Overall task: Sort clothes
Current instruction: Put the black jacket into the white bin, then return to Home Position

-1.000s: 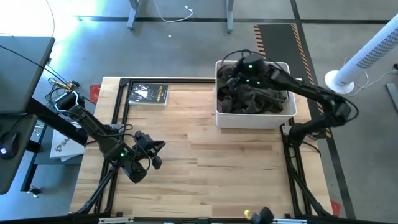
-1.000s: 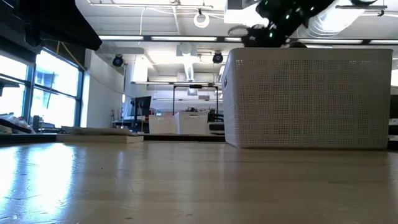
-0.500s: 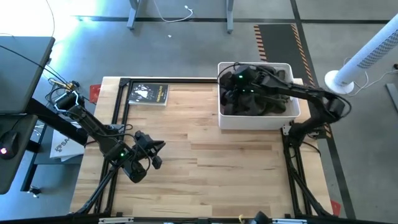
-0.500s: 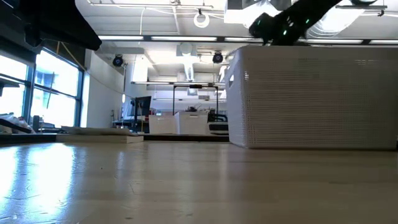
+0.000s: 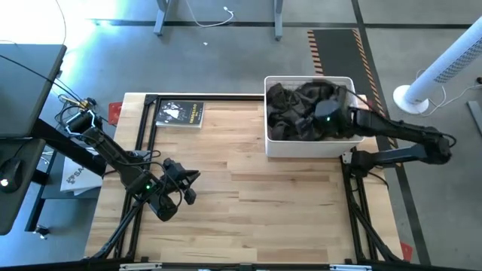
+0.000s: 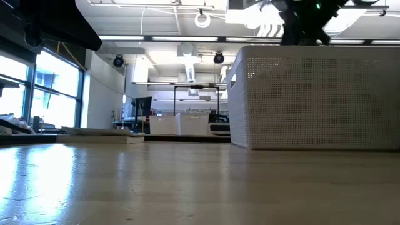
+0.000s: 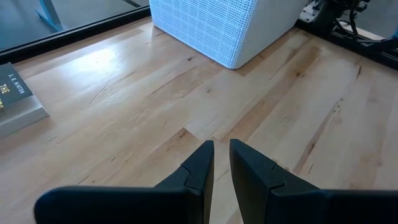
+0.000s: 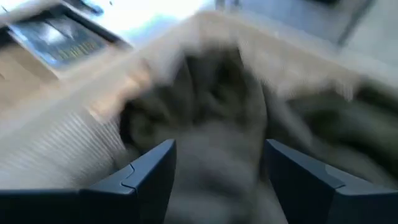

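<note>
Dark, crumpled clothes (image 5: 295,105) fill the white lattice basket (image 5: 309,144). Right gripper (image 8: 217,180), fingers apart, hangs over the soft heap; left gripper (image 7: 221,163), fingers nearly together, hovers above the wood surface (image 5: 248,203).

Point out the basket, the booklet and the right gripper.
basket (image 5: 309,147), high view, near white wall.
booklet (image 5: 180,114), high view, middle of its dark cover.
right gripper (image 8: 217,162), right wrist view, gap between its open fingers, over the clothes (image 5: 294,102).
</note>
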`<state>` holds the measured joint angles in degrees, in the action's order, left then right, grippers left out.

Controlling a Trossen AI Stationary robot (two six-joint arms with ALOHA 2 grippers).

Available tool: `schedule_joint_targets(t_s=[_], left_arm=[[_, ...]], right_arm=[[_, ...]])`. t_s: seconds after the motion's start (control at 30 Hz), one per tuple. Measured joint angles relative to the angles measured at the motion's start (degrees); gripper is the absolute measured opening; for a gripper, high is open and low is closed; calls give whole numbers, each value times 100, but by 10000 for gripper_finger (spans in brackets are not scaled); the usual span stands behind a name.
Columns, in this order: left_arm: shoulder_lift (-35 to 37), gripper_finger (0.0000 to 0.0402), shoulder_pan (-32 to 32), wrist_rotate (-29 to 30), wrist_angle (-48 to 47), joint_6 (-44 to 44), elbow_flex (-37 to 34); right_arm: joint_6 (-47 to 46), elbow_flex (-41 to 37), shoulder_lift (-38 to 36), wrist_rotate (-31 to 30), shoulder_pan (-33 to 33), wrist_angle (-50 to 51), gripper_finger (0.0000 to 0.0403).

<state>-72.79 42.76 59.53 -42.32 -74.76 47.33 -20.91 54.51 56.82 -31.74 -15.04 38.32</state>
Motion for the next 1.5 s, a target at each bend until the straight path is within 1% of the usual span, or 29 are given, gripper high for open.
schedule_joint_targets(t_s=[0.1,0.17,0.27,0.37,0.5,0.63,0.73,0.83,0.9,0.97,1.1,1.27,1.4,1.5], left_arm=[[0,48,0,-2,15,0,0],[0,48,0,-1,15,-1,0],[0,48,-2,11,18,-2,0],[0,48,-5,13,19,-2,0],[0,48,-15,72,19,-13,0],[17,48,-42,113,23,-179,0],[133,48,-80,275,21,-69,0],[368,48,-95,613,10,330,0],[612,48,-151,806,1,587,0],[932,48,-238,905,2,914,0],[1660,48,-418,1064,-3,1702,0],[2475,48,-581,1332,-5,2475,0],[2841,48,-608,1496,-15,2772,0],[2895,48,-608,1495,-39,2798,0]], right_arm=[[-667,-621,-34,-227,-15,132,238],[-1082,-1059,32,-263,-112,57,238],[-1531,-1613,169,-144,-306,-285,238],[-1610,-1981,332,75,-488,-676,238],[-1217,-1964,392,117,-624,-661,238],[-772,-1403,129,11,-445,-111,238],[-295,-871,-224,-388,17,88,238],[92,-578,-558,-802,741,123,238],[161,-444,-804,-954,1235,118,238],[107,-379,-1065,-979,1661,125,238],[36,-372,-1547,-634,2445,119,238],[166,-372,-1836,-155,3453,-452,226],[566,-402,-1759,69,4294,-1029,196],[1075,-666,-1734,388,4840,-1505,157]])
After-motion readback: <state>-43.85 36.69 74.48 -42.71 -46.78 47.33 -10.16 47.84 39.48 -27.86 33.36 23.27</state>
